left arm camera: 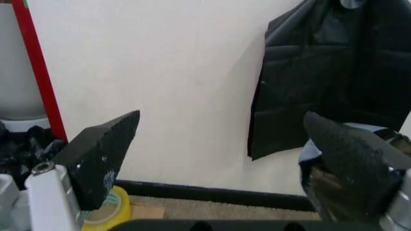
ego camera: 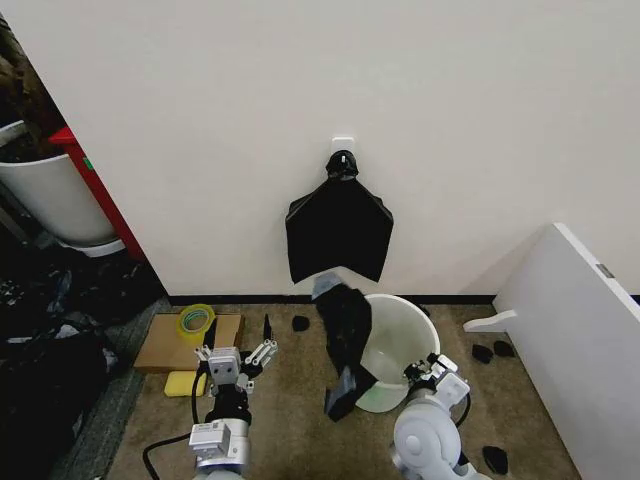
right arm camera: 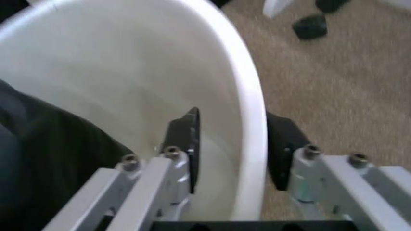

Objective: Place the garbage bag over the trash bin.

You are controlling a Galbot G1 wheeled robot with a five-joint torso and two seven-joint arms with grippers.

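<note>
Right gripper fingers straddling trash bin rim, not clamped on it. Bin upright, mouth up. Garbage bag draped over bin's left rim, long axis running front to back, down to floor. Left gripper left of bin, spread wide, holding nothing.

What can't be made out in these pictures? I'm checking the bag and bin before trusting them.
- Head view: the garbage bag drapes over the trash bin, hiding its left rim.
- Right wrist view: the right gripper straddles the bin wall; its pads aren't clamped on it. The bag's extent is cut off by the edge.
- Left wrist view: the open left gripper's fingers block the floor behind them.
</note>
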